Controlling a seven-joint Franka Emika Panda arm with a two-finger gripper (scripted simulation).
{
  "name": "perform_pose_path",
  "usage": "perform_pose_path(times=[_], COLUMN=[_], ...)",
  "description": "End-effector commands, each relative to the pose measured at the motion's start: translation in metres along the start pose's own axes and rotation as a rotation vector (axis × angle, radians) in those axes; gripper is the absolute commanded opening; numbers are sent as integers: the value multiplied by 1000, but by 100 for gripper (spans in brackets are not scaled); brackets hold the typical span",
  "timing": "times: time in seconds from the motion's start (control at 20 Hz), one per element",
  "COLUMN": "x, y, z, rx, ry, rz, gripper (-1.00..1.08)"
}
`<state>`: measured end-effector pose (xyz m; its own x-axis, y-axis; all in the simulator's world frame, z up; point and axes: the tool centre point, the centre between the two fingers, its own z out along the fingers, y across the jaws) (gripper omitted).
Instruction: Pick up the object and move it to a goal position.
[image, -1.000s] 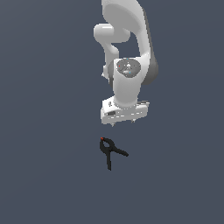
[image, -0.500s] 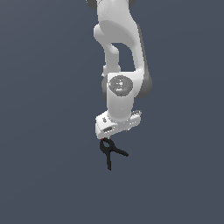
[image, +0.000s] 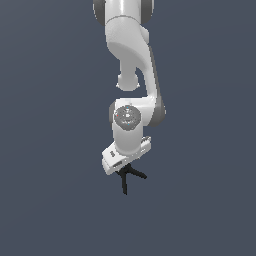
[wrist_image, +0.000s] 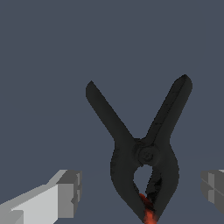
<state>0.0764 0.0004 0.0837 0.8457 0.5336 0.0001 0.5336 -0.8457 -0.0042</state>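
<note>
The object, a small black spring clamp, lies flat on the dark grey floor, its two thin handles splayed apart and a tiny red tip at its rounded jaw end. My gripper is open and low over it, one grey finger on each side of the jaw end, not touching it. In the exterior view the white hand covers the clamp's jaw end, and only the handles of the clamp stick out below the gripper.
A plain dark grey floor surrounds the clamp. The white arm rises straight above the gripper.
The arm has come down from above the clamp until the hand sits right over its jaw end. The clamp has not moved.
</note>
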Motion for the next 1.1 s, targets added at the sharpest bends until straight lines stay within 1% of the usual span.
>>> perform_pose_path(times=[0.0,0.25,0.6,1.05], x=[2,3,2,2], y=[7,14,15,14], z=[6,13,17,59], rx=[-2,-4,-4,-4], ry=[0,0,-1,0], rz=[-31,-63,-64,-69], gripper=[100,100,100,100])
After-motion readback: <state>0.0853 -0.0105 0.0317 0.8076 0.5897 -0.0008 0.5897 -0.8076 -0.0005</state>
